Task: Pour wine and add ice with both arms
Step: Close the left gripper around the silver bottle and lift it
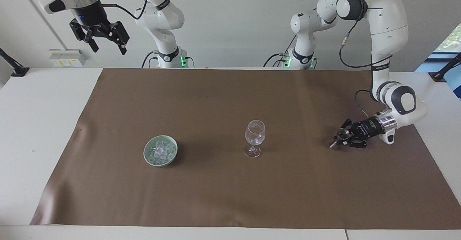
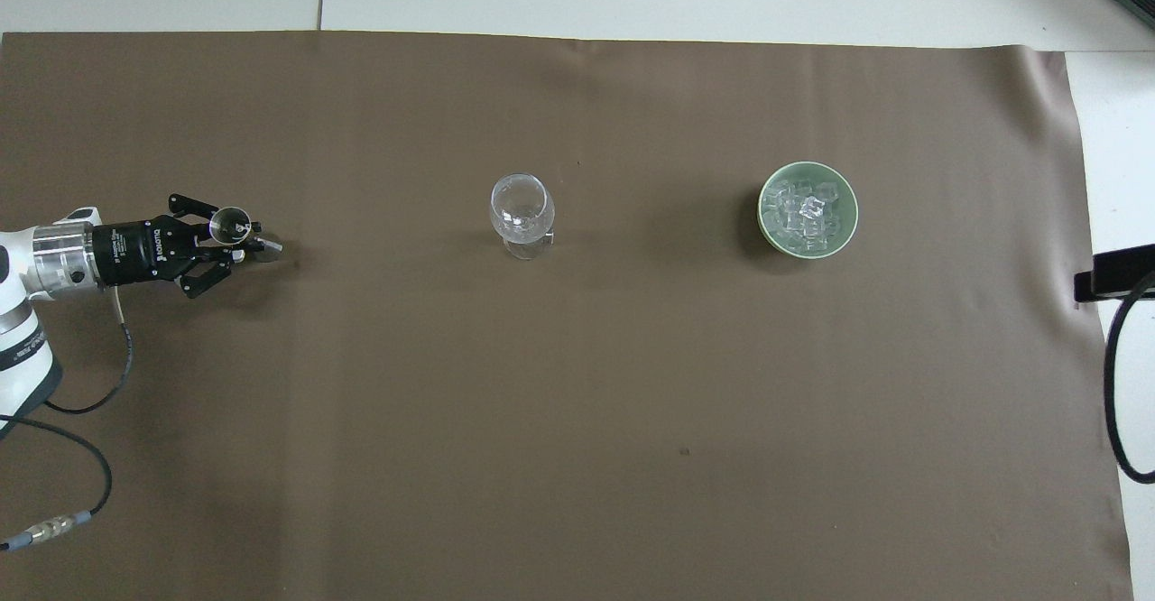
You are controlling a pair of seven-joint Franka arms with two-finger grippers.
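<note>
- Facing view: a brown cloth is spread over a white table.
- The left gripper is held low at the left arm's end of the cloth, lying almost level and pointed toward the middle of the table. Its fingers are pinched on a small metal jigger, whose lower end rests at the cloth.
- A stemmed glass is seen upright near the middle of the cloth, well apart from the left gripper.
- A pale green bowl is set toward the right arm's end, well apart from the glass; the ice is piled inside it.
- The right gripper is held high in the air above the right arm's end of the table, near the wall, with its fingers spread and nothing between them. That arm waits.
- Overhead view: the left gripper comes in from the left arm's end, its fingers pressed against the jigger, whose open round mouth faces up.
- The glass stands between the jigger and the bowl, all three in a rough row across the cloth.
- The ice is shown as clear cubes heaped in the bowl.
- The right gripper is not shown in this view.
</note>
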